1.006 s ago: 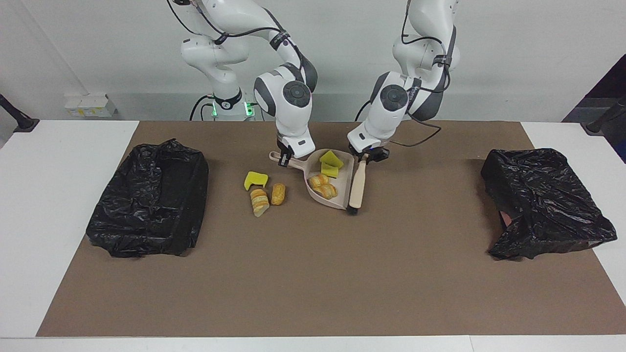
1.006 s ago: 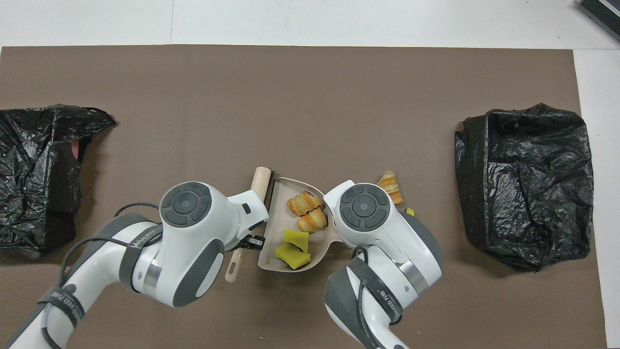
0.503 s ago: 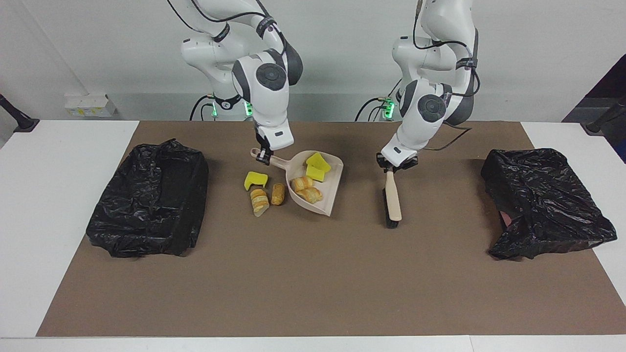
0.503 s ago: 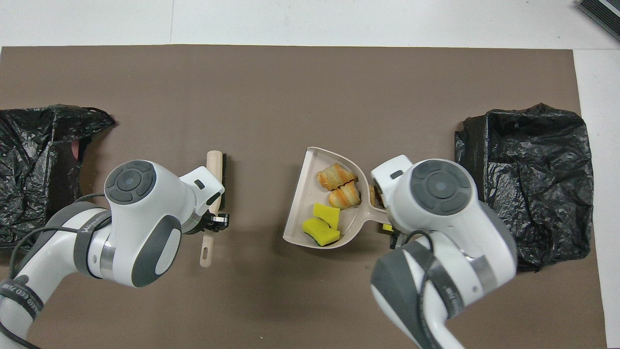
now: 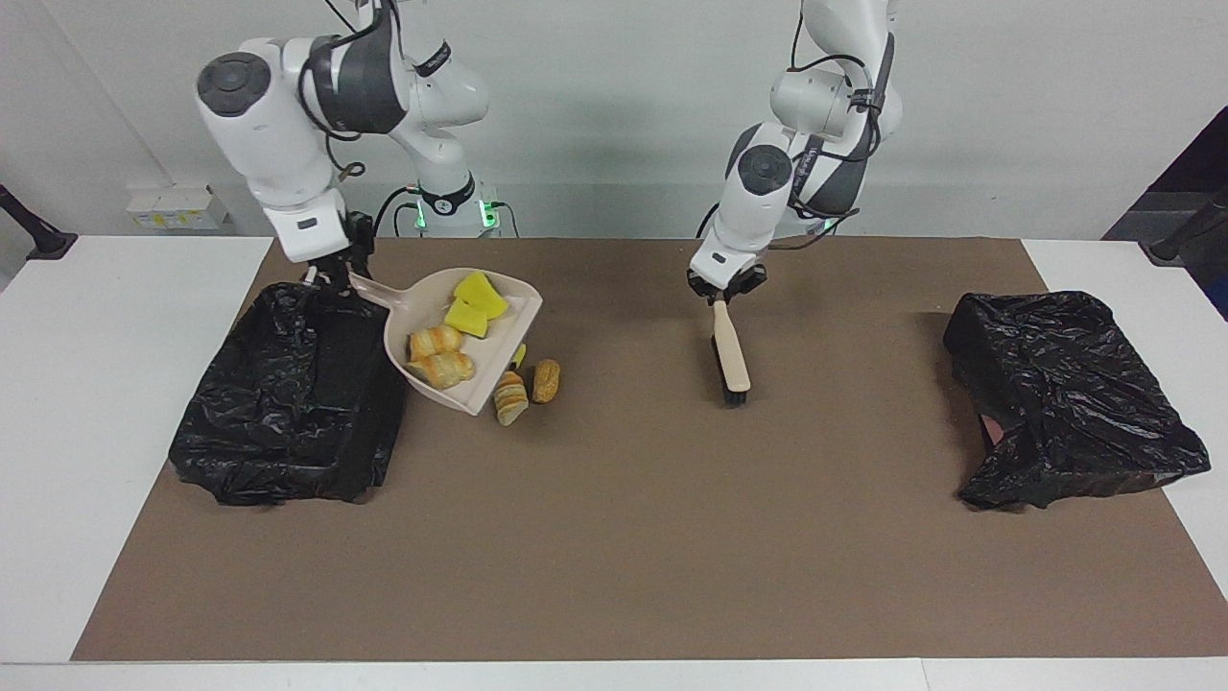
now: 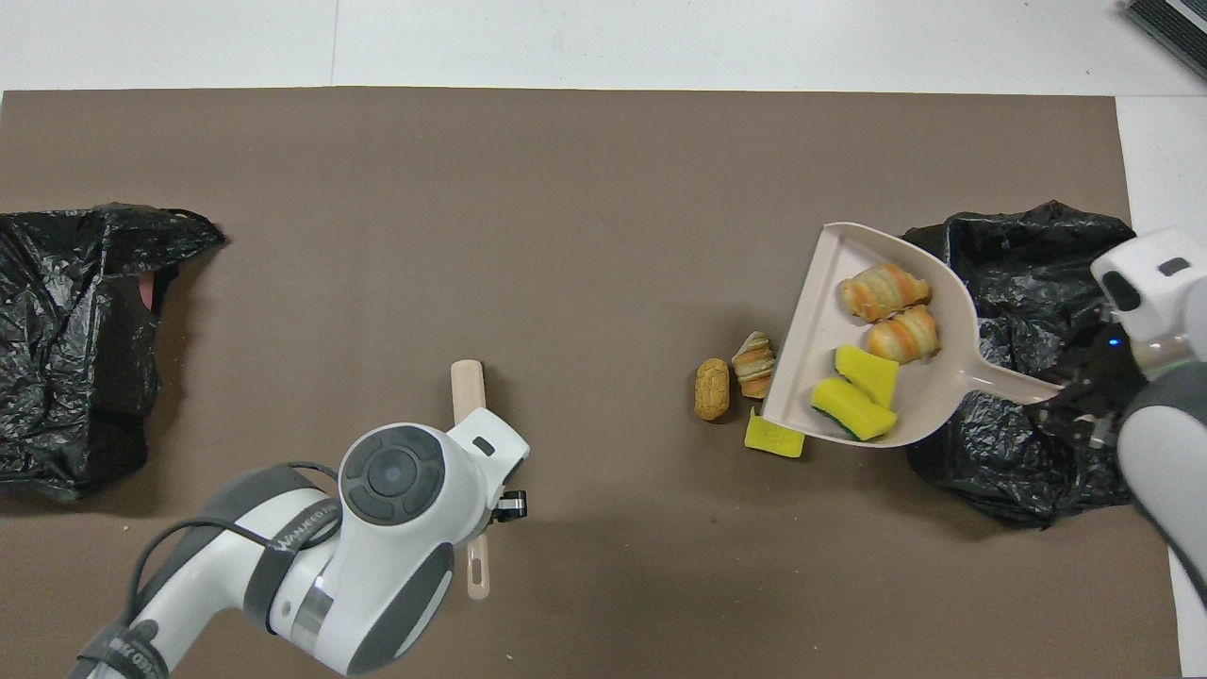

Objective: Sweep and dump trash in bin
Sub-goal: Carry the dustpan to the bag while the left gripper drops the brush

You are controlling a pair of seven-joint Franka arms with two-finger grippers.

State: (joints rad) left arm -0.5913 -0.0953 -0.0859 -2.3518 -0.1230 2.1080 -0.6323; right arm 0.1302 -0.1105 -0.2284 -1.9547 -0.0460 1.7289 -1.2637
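One faint marking — white lettering, too small to read, on the left robot arm's grey forearm band.

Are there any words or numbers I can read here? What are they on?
White letters on the left arm's grey band: too blurred to read.
Beige plastic dustpan and beige brush with black bristles: no writing shows.
Nothing else can be read.
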